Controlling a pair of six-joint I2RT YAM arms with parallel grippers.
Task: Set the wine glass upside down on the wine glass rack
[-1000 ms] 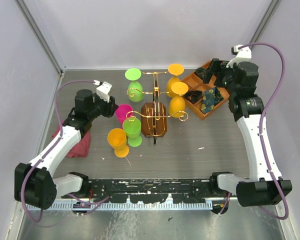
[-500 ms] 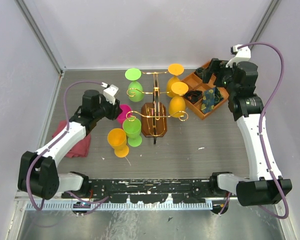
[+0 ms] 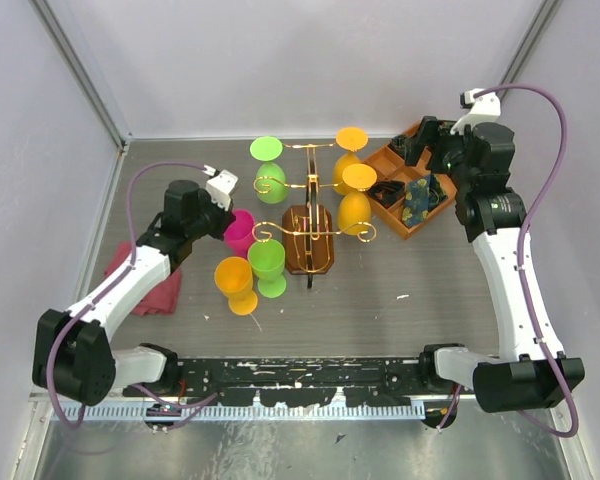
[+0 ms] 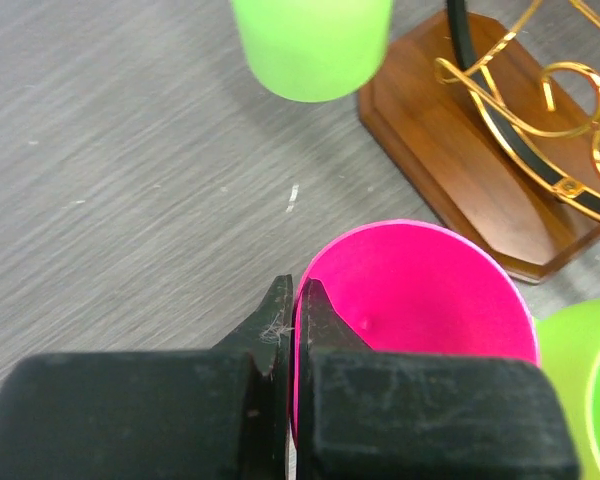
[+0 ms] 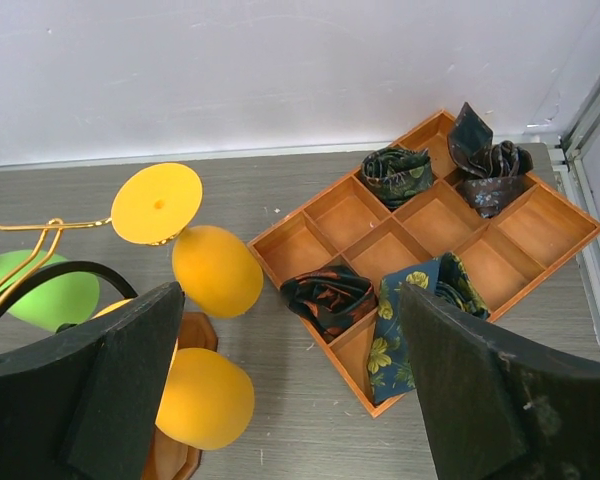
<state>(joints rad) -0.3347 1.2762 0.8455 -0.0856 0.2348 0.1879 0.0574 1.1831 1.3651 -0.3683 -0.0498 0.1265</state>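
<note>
I'm at the grasp step. The left gripper [image 4: 293, 300] is pinched shut on the rim of the pink wine glass [image 4: 420, 300], one finger inside the bowl and one outside. The glass stands upright on the tabletop, just left of the wine glass rack [image 3: 310, 235]. Next I'd need to lift it clear, turn it over and ease its stem into a free scrolled arm. The right gripper [image 5: 295, 390] hangs wide open and empty, well right of the rack.
</note>
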